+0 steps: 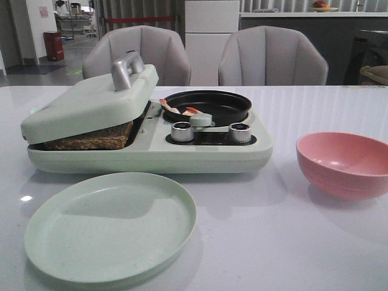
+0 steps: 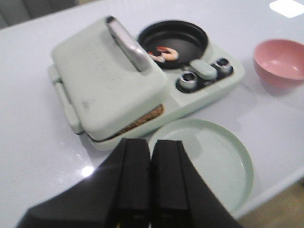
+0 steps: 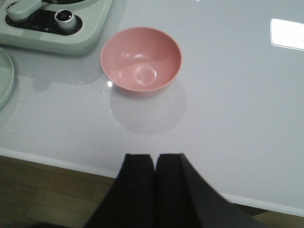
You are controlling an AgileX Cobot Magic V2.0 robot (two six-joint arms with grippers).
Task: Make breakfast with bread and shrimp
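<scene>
A glossy white table [image 1: 315, 242] is filling the front view, catching pale reflections of ceiling light. Behind it two grey padded chairs [image 1: 273, 57] are standing side by side, and a dim room is stretching back to a red bin [image 1: 53, 45] near the far left wall and a counter along the right.

A pale green breakfast maker [image 1: 151, 151] is sitting on the table. Its hinged lid [image 1: 91, 103], with a metal handle [image 1: 125, 68], is resting tilted over the bread [image 1: 91, 140], whose brown edge is showing in the gap at the front (how many slices are lying there cannot be told). The shrimp [image 1: 179, 110] are lying at the near left edge of the black round pan [image 1: 212, 104] on the machine's right half, behind two metal knobs [image 1: 182, 131]. A pale green plate [image 1: 112, 227] is sitting just in front of the machine, and a pink bowl [image 1: 342, 163] is standing apart to the right.

Neither arm is showing in the front view. In the left wrist view the left gripper [image 2: 151, 183] is hanging above the plate's near edge, fingers pressed together with nothing between them. In the right wrist view the right gripper [image 3: 154, 190] is hovering over the table's edge, likewise closed and empty, with the bowl beyond it. The left wrist picture is slightly blurred, and the fingers' bases are cut off by the frame in both wrist views.
</scene>
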